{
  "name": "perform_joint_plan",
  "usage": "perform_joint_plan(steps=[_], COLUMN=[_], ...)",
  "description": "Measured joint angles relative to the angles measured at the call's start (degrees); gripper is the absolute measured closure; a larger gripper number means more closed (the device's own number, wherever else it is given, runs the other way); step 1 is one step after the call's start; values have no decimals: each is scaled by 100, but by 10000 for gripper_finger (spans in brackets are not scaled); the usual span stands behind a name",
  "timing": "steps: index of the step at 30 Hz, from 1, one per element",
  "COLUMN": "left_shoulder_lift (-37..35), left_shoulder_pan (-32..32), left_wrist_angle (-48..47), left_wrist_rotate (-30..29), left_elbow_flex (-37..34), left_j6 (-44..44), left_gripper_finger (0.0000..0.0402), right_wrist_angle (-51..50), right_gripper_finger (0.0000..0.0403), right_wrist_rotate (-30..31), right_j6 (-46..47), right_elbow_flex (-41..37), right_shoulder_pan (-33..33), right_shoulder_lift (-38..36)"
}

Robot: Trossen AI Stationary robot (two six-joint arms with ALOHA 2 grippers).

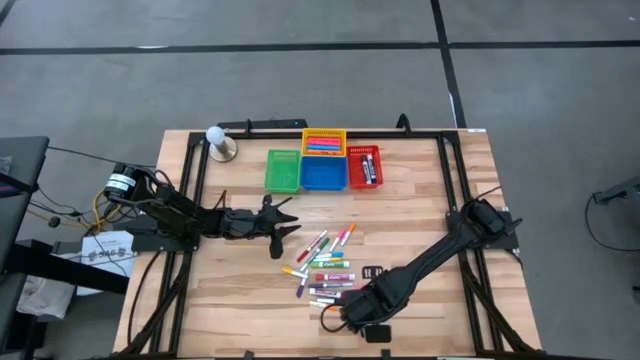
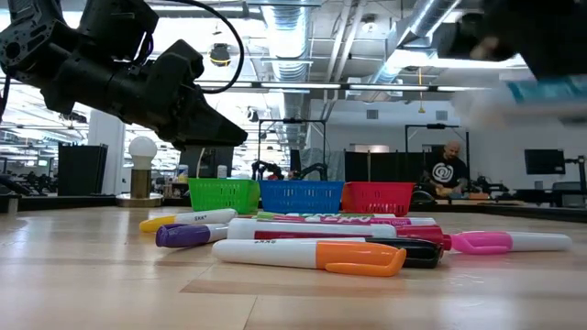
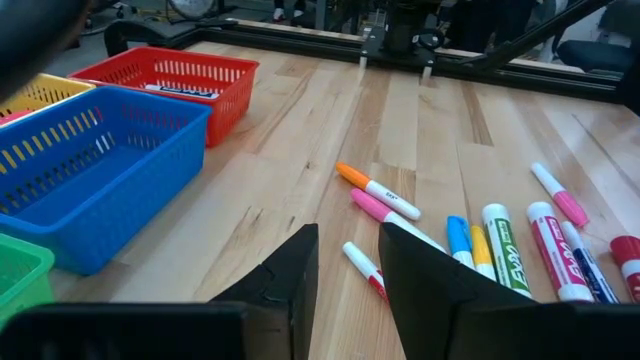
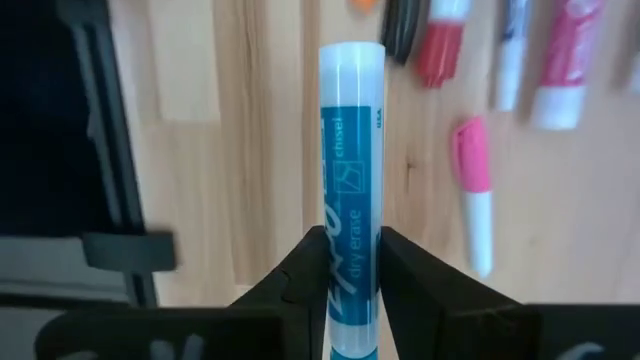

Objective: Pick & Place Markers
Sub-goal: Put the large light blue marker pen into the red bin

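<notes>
Several markers [image 1: 325, 268] with pink, orange, green, purple and red caps lie loose on the wooden table, also in the low view [image 2: 321, 243] and the left wrist view [image 3: 480, 235]. My left gripper [image 1: 290, 228] hovers open just left of the pile, with the nearest markers ahead of its fingers [image 3: 348, 265]. My right gripper [image 1: 333, 318] is at the pile's near side, shut on a blue dry-erase marker [image 4: 352, 150]. That marker shows as a blur high up in the low view [image 2: 541, 89]. My right gripper pinches the blue marker between its two fingers on the printed barrel [image 4: 352, 250]. The marker's pale end [image 4: 352, 60] sticks out well past the fingers. The marker is lifted clear of the table, with the other markers below it.
Green [image 1: 283, 170], blue [image 1: 323, 173], yellow [image 1: 323, 142] and red [image 1: 364, 165] baskets stand in a cluster at the far side; the yellow and red ones hold markers. A white ball lamp [image 1: 218, 140] stands left of them. A person [image 2: 447, 171] is in the room behind.
</notes>
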Motion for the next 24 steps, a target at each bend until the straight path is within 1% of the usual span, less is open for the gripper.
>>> perform_joint_plan(steps=[3, 6, 12, 15, 18, 21, 24], left_shoulder_lift=[1, 1, 1, 2, 0, 2, 0], left_shoulder_pan=[0, -1, 0, 1, 1, 1, 1], left_wrist_angle=[-1, -1, -1, -1, -1, -1, -1], left_wrist_rotate=[0, 0, 0, 0, 0, 0, 0], left_elbow_flex=[0, 0, 0, 0, 0, 0, 0], left_j6=[0, 0, 0, 0, 0, 0, 0], left_gripper_finger=[294, 294, 294, 294, 294, 294, 294], right_wrist_angle=[-103, -101, -112, -1, 35, 30, 19], right_gripper_finger=[335, 334, 333, 333, 334, 334, 335], right_wrist_rotate=[198, 301, 395, 489, 676, 738, 1035], right_j6=[11, 8, -11, -255, -571, -892, -1049], right_elbow_flex=[329, 489, 521, 521, 521, 521, 521], right_shoulder_pan=[0, -4, -77, -164, -320, -566, -884], right_shoulder_lift=[-9, -15, -15, -15, -15, -15, -15])
